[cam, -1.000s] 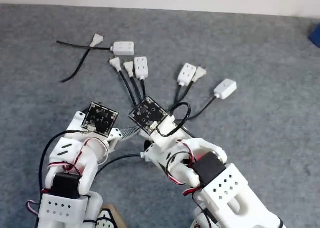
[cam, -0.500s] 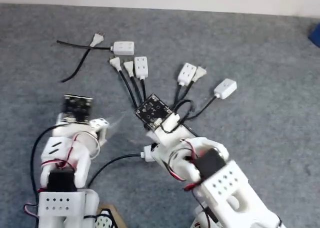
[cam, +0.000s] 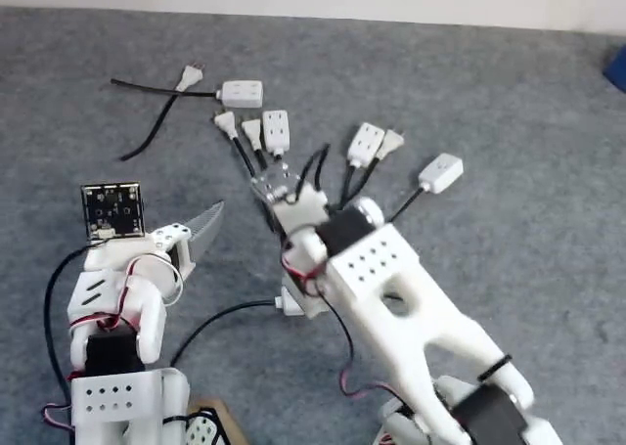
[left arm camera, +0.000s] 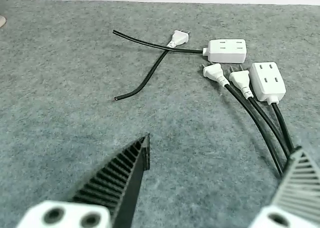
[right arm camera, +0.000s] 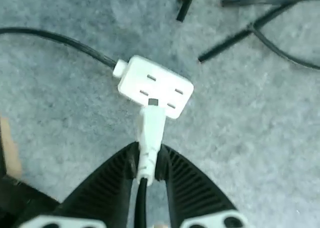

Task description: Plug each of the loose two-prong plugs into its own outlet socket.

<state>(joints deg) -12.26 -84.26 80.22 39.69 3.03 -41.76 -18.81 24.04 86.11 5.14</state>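
One plug going in, the rest waiting loose
High view: a far plug [cam: 226, 124] and others are lying unplugged on the far desk [cam: 509, 103]. Left wrist view: the left hand [left arm camera: 222, 144] is gaping, empty. Right wrist view: the right hand [right arm camera: 150, 149] is clamping a plug [right arm camera: 150, 125], which is pointing lengthwise straight away from it, tip over a socket block [right arm camera: 170, 90], seemingly not seated.

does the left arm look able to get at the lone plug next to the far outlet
Probably yes. The left gripper is open and faces the plug across bare carpet, with just a loose cord lying between. The right arm is out of the way. Reach itself is hard to judge.
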